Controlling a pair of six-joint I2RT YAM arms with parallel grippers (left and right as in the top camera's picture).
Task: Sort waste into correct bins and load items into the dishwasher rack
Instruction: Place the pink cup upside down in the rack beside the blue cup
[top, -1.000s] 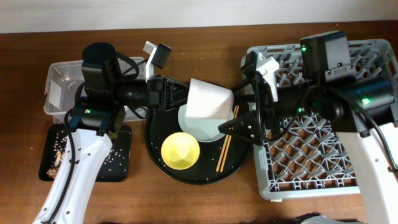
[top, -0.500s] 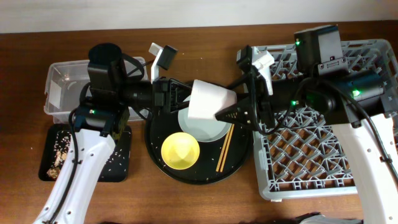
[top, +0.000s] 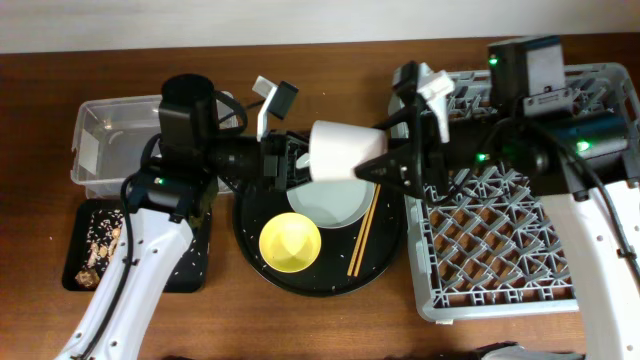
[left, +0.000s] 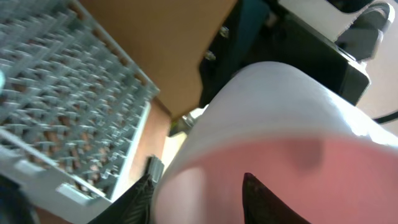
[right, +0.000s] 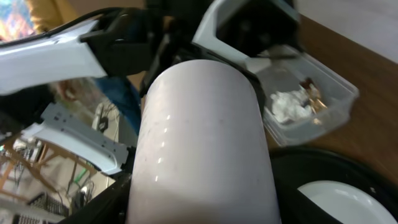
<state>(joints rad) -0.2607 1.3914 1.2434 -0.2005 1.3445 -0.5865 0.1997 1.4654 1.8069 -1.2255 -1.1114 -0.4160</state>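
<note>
Above the round black tray, the right claw pinches the pink cup while the left claw's 2 fingers stand spread astride its rim.

I'd call this a robotics lab bench set up with kitchen gear. I'm working over a wooden table that has a plain pale wall on its far side. A left arm and a right arm, both carrying cameras, reach over it. A grey rack sits on the right, a clear tub and a black bin on the left, and a round tray between them. My right wrist view catches a blurred grey metal frame and what look like cables.
</note>
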